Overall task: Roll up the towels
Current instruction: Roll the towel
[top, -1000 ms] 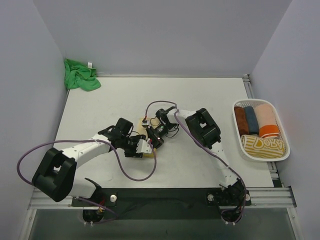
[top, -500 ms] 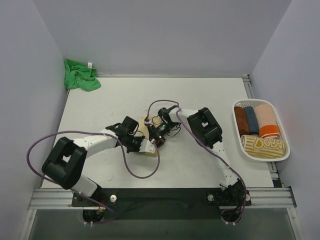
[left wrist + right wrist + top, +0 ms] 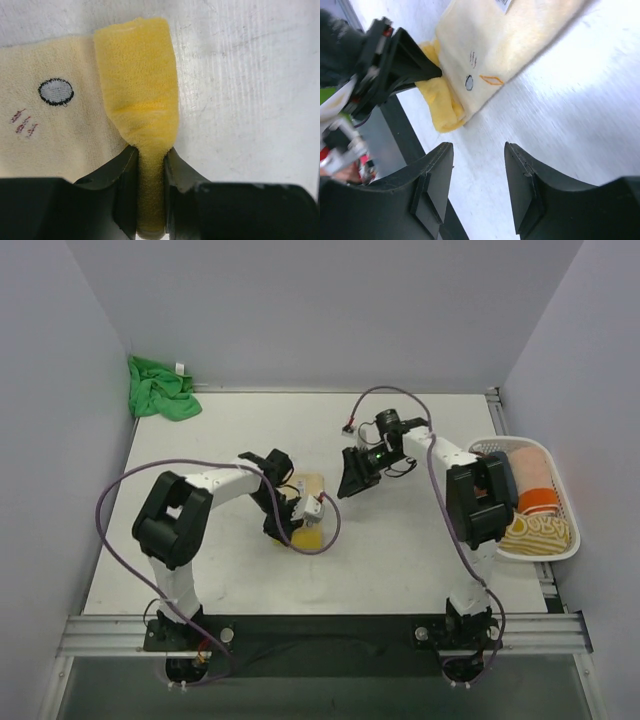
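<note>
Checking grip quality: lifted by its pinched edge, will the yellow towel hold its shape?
Probably not: the yellow towel bunches where the left gripper pinches it, so it looks floppy and would likely drape. Its fuzzy pile probably resists slipping.

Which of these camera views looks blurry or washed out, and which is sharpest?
Right wrist view: table streaked by motion blur, with a glare patch beside the yellow towel. Left wrist view: sharpest, towel pile crisp, though the left end effector is near-black. Top view: even light, soft shadows.
</note>
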You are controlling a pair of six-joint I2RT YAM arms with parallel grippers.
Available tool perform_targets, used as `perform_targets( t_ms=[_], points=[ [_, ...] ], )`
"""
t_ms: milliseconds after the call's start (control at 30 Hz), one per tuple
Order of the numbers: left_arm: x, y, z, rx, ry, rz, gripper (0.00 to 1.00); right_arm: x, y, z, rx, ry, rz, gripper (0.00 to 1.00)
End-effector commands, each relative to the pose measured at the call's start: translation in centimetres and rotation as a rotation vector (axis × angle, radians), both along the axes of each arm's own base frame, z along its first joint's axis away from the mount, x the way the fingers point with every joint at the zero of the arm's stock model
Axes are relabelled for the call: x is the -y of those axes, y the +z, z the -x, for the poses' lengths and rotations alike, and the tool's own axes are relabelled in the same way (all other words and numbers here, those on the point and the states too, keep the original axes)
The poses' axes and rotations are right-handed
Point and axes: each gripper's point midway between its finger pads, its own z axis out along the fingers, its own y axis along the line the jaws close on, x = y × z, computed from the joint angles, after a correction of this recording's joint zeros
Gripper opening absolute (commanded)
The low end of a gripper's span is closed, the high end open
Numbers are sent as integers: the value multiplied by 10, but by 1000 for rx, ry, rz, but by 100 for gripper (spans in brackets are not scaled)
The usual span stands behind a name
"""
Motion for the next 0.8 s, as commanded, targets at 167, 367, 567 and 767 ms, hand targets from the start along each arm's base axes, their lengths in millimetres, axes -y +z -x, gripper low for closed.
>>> perform_targets(
  t_ms=[167,367,567,767],
  points=[
    [-34,-23,41,-555,155,-222,9,47,72,25,298,-20,43,46],
    [-34,-34,21,-734,197,-275,9,45,91,74,434,70,59,45],
    [-38,-37,15,-777,221,-275,8,12,89,108,584,305,82,48],
    [-37,-37,15,-801,215,-285,8,-34,53,99,885,552,207,71]
  ],
)
